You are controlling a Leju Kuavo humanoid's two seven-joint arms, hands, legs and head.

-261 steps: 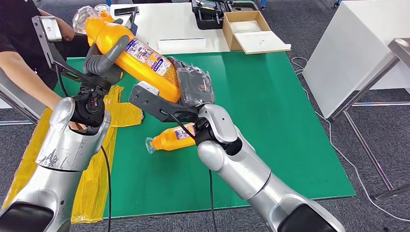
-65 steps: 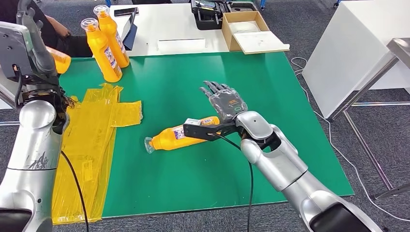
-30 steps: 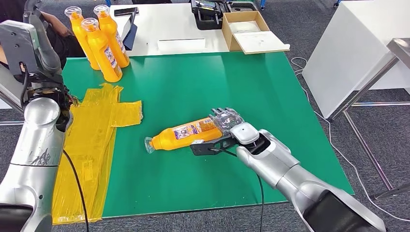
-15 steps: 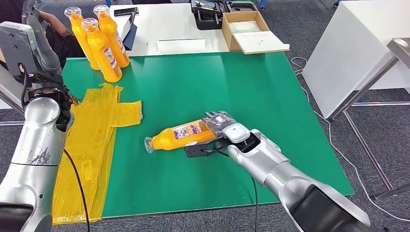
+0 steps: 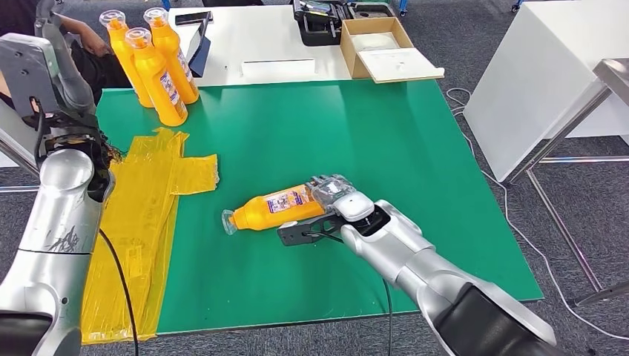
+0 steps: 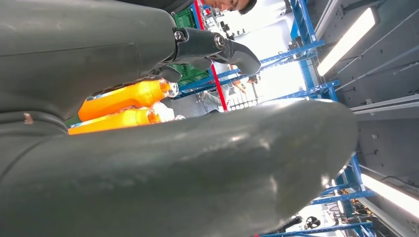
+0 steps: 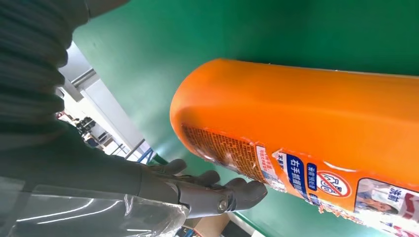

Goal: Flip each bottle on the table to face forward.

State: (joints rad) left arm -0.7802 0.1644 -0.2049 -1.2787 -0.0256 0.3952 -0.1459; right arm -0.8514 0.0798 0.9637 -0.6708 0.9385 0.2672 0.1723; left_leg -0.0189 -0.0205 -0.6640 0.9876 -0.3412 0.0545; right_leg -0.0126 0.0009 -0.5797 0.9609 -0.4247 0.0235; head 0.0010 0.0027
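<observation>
1. Lying on its side on the green-topped desk (image 5: 415, 148): an orange plastic bottle with a clear cap and a printed label (image 5: 278, 208), cap end toward the robot's left, flat base toward the right, label turned up.
2. Reaching in at the bottle's base end: the right hand (image 5: 331, 190), fingers (image 7: 217, 190) spread along the labelled side near the base, thumb not made out; resting against it, not closed around it, as far as the wrist view tells.
3. Jutting beside the bottle from the right wrist: a dark grey bracket (image 5: 297, 232), low over the green surface.
4. Standing upright at the far left corner of the desk: three more orange bottles with clear caps (image 5: 157, 74), bunched close together, two labels visible.
5. Spread flat along the left side of the desk: a sheet of crinkled yellow plastic film (image 5: 152, 185), well apart from the lying bottle.
6. Raised high at the left edge, well away from everything on the desk: the left hand (image 5: 63, 63); grasp impossible to tell, fingers mostly hidden behind the wrist housing.
7. Beyond the green top: a white table (image 5: 252, 33) carrying an open cardboard box (image 5: 380, 46) and a black case (image 5: 319, 18).
8. Behind the left hand: a person's bare forearm and dark clothing (image 5: 85, 41).
</observation>
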